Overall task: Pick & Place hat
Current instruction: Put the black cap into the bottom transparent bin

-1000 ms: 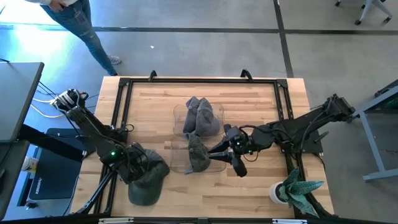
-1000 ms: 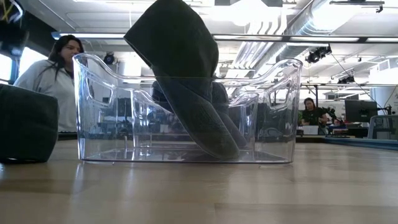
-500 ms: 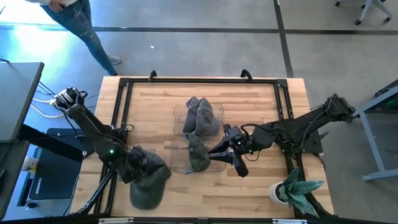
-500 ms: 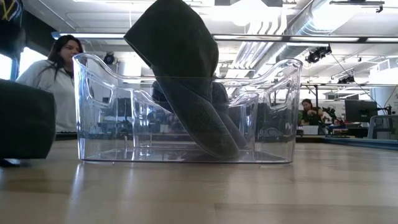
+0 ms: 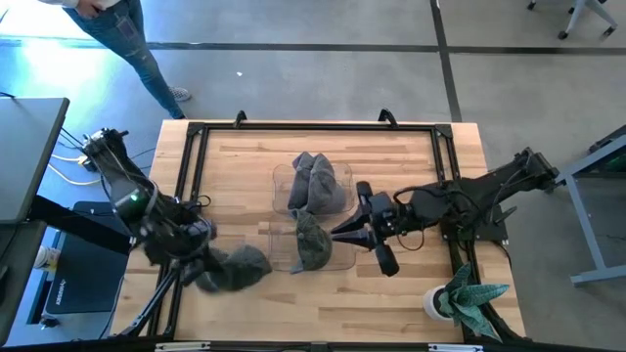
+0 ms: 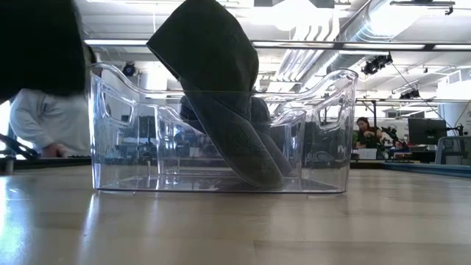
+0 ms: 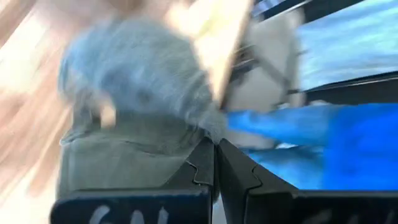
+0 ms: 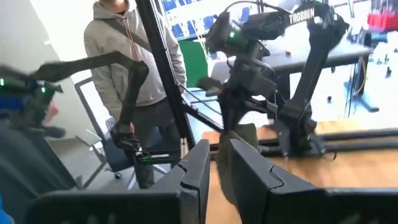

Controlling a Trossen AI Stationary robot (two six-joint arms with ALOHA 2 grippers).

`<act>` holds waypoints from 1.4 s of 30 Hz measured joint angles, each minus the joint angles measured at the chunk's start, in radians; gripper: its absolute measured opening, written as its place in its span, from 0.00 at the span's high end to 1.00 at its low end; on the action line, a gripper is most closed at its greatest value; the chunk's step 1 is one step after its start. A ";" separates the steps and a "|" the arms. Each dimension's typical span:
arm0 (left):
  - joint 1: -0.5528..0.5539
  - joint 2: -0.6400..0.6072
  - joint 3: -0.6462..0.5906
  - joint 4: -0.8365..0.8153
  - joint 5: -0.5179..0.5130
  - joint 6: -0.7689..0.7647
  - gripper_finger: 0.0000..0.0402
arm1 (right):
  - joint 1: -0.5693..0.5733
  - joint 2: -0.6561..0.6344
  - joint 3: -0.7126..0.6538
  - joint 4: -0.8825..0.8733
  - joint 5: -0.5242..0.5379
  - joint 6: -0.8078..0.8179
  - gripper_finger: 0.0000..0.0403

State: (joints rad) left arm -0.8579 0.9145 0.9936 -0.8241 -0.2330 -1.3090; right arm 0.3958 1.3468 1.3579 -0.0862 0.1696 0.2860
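Note:
A grey hat (image 5: 238,270) hangs off the table near its front left, bunched, with my left gripper (image 5: 202,264) shut on it; in the low view it is the dark mass (image 6: 37,44) high at the left. Two clear bins stand mid-table, one behind the other. Another grey hat (image 5: 311,244) leans in the near bin, its top (image 6: 210,44) rising above the rim. Just right of the near bin, my right gripper (image 5: 335,233) points at that hat, its fingers a narrow gap apart (image 8: 217,163). My left gripper pinches a fold at the hat's edge (image 7: 208,127) between its two shut fingers. The rest of the hat (image 7: 137,93) hangs bunched past the fingertips, lifted clear of the table. My right gripper: its tips do not touch the hat in the near bin.
More grey hats (image 5: 318,184) fill the far bin. A potted plant (image 5: 460,298) stands at the front right corner. Black frame rails (image 5: 313,127) run around the tabletop. A person (image 5: 127,39) stands beyond the far left corner.
My left gripper has shut on the hat that lay at the front left and has risen with it; the hat has bunched up and left the table. My right gripper has risen a little. The hat in the near bin has stayed put.

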 joint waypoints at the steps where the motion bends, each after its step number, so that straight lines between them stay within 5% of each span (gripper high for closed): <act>1: 0.000 -0.005 0.026 0.019 -0.016 0.027 1.00 | 0.000 0.000 0.011 -0.007 0.000 -0.018 0.86; 6: 0.000 -0.004 0.141 0.082 -0.099 0.160 1.00 | -0.013 0.000 0.018 -0.004 0.078 -0.051 0.80; 19: 0.000 0.007 0.224 0.404 -0.287 0.502 1.00 | -0.049 0.048 0.010 0.056 -0.018 -0.045 0.39; 27: 0.000 0.041 0.224 0.481 -0.332 0.591 1.00 | -0.083 0.227 0.222 -0.100 -0.040 -0.089 0.37; 34: 0.000 0.072 0.224 0.485 -0.374 0.602 1.00 | -0.161 0.372 0.434 -0.273 -0.203 -0.171 0.37; 42: 0.000 0.080 0.223 0.485 -0.451 0.645 1.00 | -0.183 0.477 0.476 -0.257 -0.401 -0.182 0.37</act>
State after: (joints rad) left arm -0.8577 0.9949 1.2171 -0.3389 -0.6840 -0.6638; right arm 0.2124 1.8236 1.8340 -0.3434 -0.2319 0.1037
